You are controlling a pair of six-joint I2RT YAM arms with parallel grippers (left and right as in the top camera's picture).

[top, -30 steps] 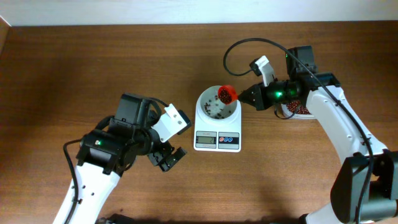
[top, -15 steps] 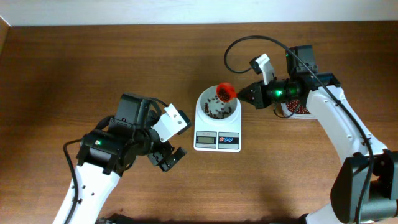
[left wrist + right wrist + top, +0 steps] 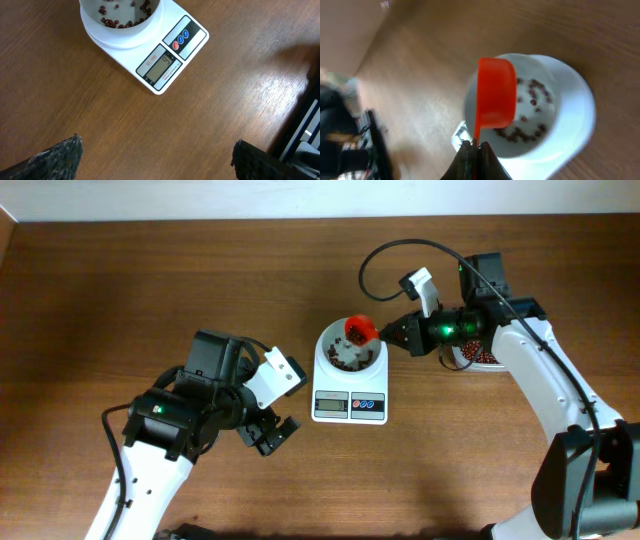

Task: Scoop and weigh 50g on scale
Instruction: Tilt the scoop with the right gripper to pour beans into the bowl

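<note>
Right end effector (image 3: 472,148): fingers together, clamped on the thin handle of the orange scoop (image 3: 495,94). The handle runs straight out ahead of the tips.
Scoop: the cup sits ahead of the tips, over the bowl (image 3: 574,97) of the scale (image 3: 350,405). I see no contact with the rim. The wrist view shows only its outer wall, so I cannot tell how much is left in it.
Beans (image 3: 532,97): a thin scatter on the bowl floor, below and just beyond the cup. Much of the floor is bare white.
Display (image 3: 161,68): on the scale's edge, off to the left end effector's side. It seems to read 9.
Container (image 3: 478,358): behind the right end effector, beside its wrist, with beans inside.
Left end effector (image 3: 157,160): fingers wide apart and holding nothing, above the bare surface (image 3: 75,105). The scale is ahead of it, apart.
Step (my judgement): tipping beans into the bowl, early, likely well short of target.
Method: I would roll the wrist slowly with the cup centred and low and let the beans trickle. I would pause for the reading to settle and avoid touching the rim, since contact would load the scale.
</note>
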